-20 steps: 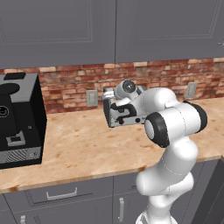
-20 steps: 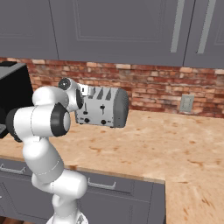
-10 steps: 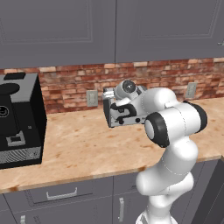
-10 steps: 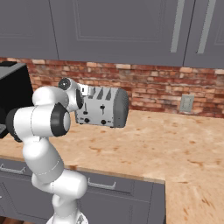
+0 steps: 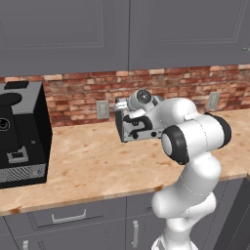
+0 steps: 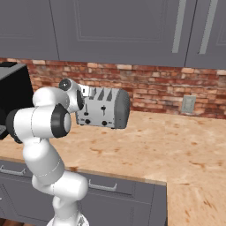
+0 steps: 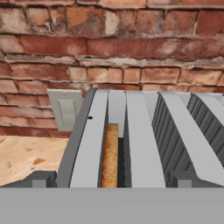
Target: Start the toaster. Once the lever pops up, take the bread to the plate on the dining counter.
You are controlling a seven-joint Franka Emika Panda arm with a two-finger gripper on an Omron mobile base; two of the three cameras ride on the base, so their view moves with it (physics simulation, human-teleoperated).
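Note:
The silver-grey toaster stands on the kitchen counter against the brick wall, its black levers and knobs facing the room. In the hand view I look along its top slots; the tan bread sits upright in a left slot. My gripper hovers over the toaster's front top edge, open, one fingertip on each side and nothing between them. The plate and the dining counter are out of view.
A big black coffee machine stands at the left of the wood-tone countertop. Wall outlets sit in the brick backsplash. Grey cabinets hang overhead. Bare counter stretches to the right.

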